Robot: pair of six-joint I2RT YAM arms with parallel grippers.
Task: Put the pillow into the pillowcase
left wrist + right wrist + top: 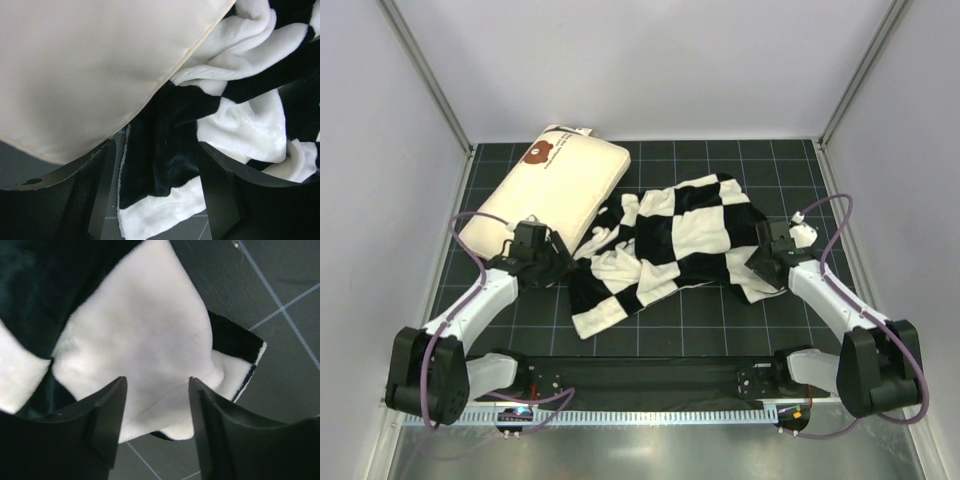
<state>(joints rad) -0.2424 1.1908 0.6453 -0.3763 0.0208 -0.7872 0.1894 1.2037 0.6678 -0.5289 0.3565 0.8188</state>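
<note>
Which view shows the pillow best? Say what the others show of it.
The top external view: nearly the whole pillow shows there, bear mark included, beside the pillowcase. The left wrist view shows only a plain cream stretch of it. The right wrist view shows none of it.

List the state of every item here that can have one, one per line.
pillow: lying flat, outside the cover, its near edge against the checked cloth.
pillowcase: crumpled on the mat, no pillow in it.
left gripper: open, cloth below its fingers.
right gripper: open, over a white corner of the pillowcase.
</note>
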